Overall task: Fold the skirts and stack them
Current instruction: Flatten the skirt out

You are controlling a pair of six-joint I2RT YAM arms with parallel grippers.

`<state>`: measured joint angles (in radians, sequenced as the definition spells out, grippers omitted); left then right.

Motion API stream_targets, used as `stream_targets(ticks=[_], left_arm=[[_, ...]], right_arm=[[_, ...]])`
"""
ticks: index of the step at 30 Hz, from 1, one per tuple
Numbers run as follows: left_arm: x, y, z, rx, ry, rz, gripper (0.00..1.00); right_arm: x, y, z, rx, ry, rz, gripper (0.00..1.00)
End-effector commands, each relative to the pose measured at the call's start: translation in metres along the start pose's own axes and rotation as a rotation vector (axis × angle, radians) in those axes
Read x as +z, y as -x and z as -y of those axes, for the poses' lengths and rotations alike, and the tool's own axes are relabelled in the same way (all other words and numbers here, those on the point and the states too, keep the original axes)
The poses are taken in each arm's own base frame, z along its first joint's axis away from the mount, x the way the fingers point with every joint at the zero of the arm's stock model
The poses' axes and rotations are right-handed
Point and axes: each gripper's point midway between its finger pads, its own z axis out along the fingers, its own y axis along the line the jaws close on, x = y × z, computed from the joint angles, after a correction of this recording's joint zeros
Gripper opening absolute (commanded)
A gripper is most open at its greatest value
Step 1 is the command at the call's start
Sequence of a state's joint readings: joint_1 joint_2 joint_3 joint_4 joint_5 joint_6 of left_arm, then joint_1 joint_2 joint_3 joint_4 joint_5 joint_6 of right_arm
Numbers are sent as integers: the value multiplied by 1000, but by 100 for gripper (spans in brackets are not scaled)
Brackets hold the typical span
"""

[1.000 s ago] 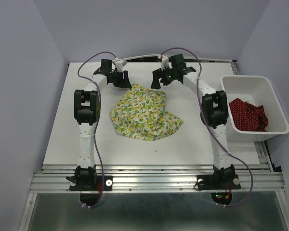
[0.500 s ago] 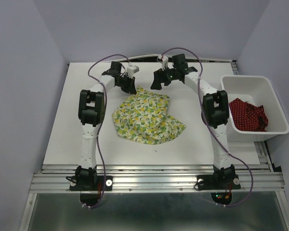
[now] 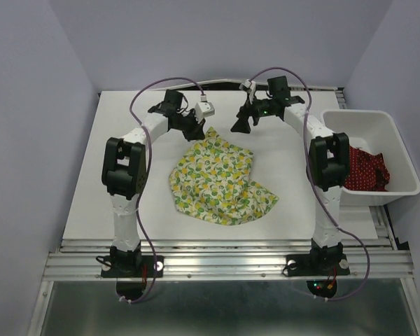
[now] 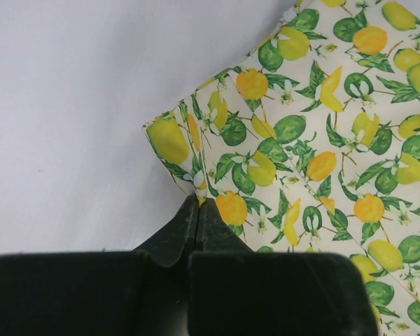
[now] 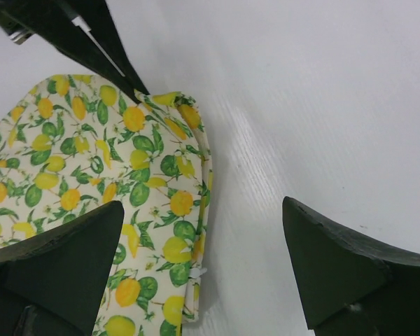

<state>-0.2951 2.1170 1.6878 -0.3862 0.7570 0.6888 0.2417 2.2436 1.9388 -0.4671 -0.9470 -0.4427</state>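
Lemon-print skirt (image 3: 220,178) lying rumpled at the middle of the white surface (image 3: 112,210). Left claw (image 4: 196,208), pressed together, pinches the skirt's far corner. Right claw (image 5: 203,210), spread wide, hovers over the neighbouring far edge. Red dotted skirt (image 3: 364,169) lies bunched in the white bin (image 3: 378,134), at right.

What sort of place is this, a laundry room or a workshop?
Most likely a robotics lab test cell: two robot arms bolted to a metal rail beside a white table, plain walls closing it in, and practice items, a lemon-print skirt and a bin holding a red skirt.
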Motion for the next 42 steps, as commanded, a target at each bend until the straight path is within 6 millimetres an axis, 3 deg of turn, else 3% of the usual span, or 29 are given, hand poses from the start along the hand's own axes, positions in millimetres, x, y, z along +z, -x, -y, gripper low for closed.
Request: stream_targets(ticks=[1, 3, 6, 11, 14, 20, 26, 31, 33, 35, 36, 37, 38, 42], left_arm=[[-23, 48, 9, 220, -16, 112, 0], [-22, 55, 16, 247, -42, 114, 0], [-22, 63, 32, 313, -102, 121, 0], [-20, 73, 56, 394, -157, 129, 0], [-22, 77, 68, 417, -187, 148, 0], [-28, 89, 83, 430, -216, 187, 0], [-31, 94, 92, 426, -244, 213, 0], [-31, 91, 94, 415, -249, 205, 0], [-30, 89, 94, 403, -249, 201, 0], [-29, 89, 94, 388, -248, 198, 0], [-30, 90, 95, 380, -249, 199, 0], [-31, 93, 94, 378, -239, 206, 2], [-31, 94, 94, 334, -233, 201, 8], [-37, 79, 95, 310, -203, 149, 19]], right_arm=[[-24, 49, -44, -184, 111, 97, 99], [-30, 52, -57, -209, 146, 108, 99], [-34, 55, -59, -278, 129, 120, 99], [-27, 55, -70, -445, 119, 116, 99], [-19, 40, -78, -503, 149, 64, 98], [-12, 33, -85, -572, 149, 57, 93], [-3, 18, -98, -632, 168, 34, 82], [-2, 17, -96, -614, 146, 35, 62], [-4, 26, -95, -620, 128, 56, 56], [-6, 38, -95, -614, 113, 77, 44], [-7, 42, -95, -612, 107, 82, 35], [-9, 46, -95, -592, 98, 84, 9], [-10, 51, -94, -583, 81, 84, 1], [-31, 90, -95, -612, -11, 109, 1]])
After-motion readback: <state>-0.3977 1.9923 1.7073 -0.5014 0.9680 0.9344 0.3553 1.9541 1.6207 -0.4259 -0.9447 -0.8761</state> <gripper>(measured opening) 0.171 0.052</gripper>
